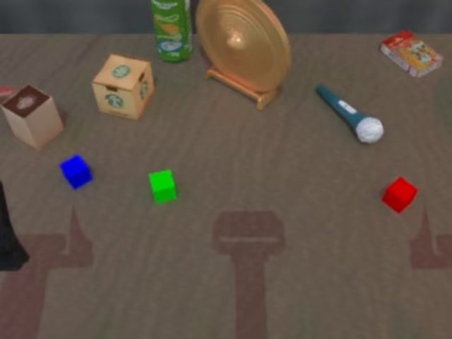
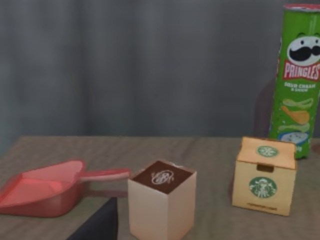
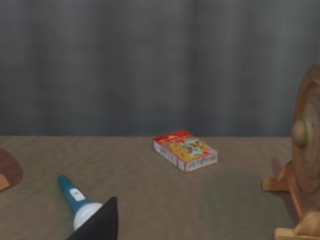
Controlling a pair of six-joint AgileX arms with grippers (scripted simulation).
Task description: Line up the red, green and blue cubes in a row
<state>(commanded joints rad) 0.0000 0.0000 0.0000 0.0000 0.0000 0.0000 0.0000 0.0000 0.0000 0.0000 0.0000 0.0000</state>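
- Grippers: we see only a dark part of our left arm [image 1: 10, 240] at the table's left edge; whether either gripper is open, we cannot tell.
- Green cube [image 1: 162, 186] is the landmark: blue cube [image 1: 75, 171] near its left, red cube [image 1: 399, 193] well apart right.
- We advise fetching red toward green, squarely gripped.

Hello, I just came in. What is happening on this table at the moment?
Nothing is being handled yet. The blue cube and green cube lie apart on the table's left side, and the red cube sits alone far on the right, so no row exists. Only a dark part of the left arm shows at the left edge; the right arm is out of the top view. Neither touches a cube.
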